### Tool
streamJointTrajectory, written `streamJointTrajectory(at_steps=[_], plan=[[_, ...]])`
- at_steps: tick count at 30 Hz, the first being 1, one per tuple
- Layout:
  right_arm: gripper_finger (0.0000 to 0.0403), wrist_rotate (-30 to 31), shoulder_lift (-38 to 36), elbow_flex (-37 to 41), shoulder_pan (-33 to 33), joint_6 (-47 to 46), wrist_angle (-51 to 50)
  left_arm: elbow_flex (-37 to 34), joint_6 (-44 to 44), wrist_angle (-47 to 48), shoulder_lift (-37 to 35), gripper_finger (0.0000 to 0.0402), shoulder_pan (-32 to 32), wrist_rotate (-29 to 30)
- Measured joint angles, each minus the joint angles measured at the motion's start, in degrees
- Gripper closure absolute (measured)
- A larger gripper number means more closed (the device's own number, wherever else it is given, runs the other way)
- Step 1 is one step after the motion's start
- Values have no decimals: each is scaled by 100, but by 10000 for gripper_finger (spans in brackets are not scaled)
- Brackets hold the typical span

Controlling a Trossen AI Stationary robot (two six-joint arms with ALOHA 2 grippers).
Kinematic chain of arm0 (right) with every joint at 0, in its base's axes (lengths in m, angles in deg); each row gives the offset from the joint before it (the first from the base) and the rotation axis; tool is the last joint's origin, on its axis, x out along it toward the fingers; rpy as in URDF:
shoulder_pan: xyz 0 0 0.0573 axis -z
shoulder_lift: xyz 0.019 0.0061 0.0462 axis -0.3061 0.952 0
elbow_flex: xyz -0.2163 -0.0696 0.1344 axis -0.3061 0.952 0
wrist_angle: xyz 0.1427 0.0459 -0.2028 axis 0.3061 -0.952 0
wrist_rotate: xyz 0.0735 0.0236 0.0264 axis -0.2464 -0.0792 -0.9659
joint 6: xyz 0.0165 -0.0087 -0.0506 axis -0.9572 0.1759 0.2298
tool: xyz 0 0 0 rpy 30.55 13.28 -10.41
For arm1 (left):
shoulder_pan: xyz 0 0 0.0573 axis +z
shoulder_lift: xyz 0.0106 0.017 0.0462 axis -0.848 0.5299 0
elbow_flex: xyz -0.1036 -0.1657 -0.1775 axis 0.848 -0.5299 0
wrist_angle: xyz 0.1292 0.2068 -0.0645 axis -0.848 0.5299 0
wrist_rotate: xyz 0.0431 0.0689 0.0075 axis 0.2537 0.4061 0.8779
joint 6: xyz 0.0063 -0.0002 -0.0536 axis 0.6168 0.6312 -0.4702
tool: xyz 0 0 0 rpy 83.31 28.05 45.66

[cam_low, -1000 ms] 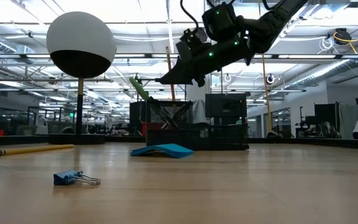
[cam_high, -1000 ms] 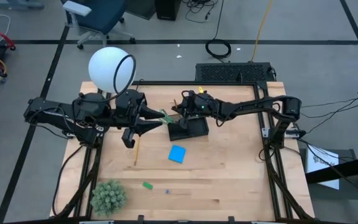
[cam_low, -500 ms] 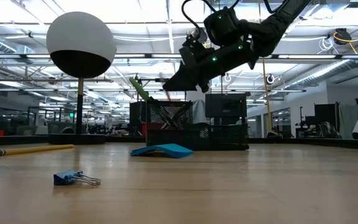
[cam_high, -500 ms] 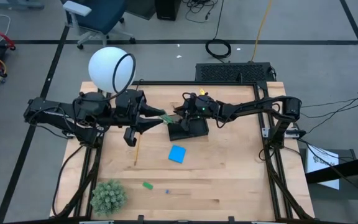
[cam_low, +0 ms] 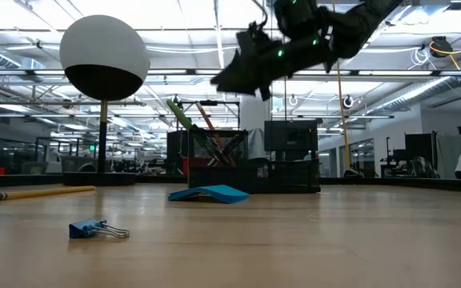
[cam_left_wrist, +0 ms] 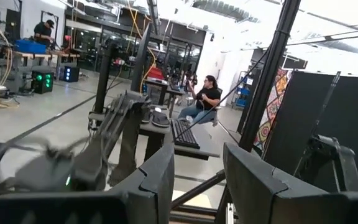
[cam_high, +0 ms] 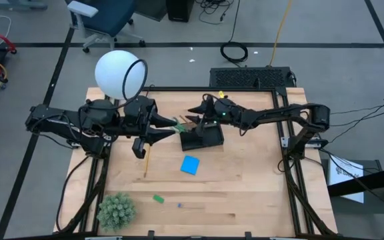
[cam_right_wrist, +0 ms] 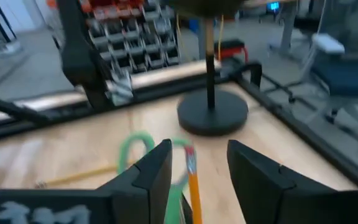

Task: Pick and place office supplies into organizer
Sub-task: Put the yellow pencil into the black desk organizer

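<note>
A white globe lamp point(cam_high: 119, 73) stands on the bench point(cam_high: 245, 193) behind the left tool, its round black base point(cam_right_wrist: 212, 112) ahead of the right tool. A fuzzy green plant ball point(cam_high: 116, 211) sits at the bench's near left corner, well apart from both tools. Beyond the bench, a person point(cam_left_wrist: 202, 104) sits at a desk.

Pale wooden table point(cam_high: 245, 180), smooth white lamp globe point(cam_high: 115, 73), fuzzy green plant ball point(cam_high: 116, 211)
</note>
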Motion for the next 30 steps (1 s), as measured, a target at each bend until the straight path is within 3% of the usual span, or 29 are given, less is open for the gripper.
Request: streamJointTrajectory(at_steps=[6,11,15,30], plan=[[255,1,-721,0,-128,-97,32,-7,70,894,-275,268,16,84],[258,-4,-1284,0,-369,-78,38,-7,-285,2130,-630,268,24,947],[255,-3,-1607,0,-484,-70,28,-7,-870,2860,-779,268,22,1293],[253,-3,-2022,-2,-517,-71,-9,-6,-2104,3564,-508,268,17,1513]])
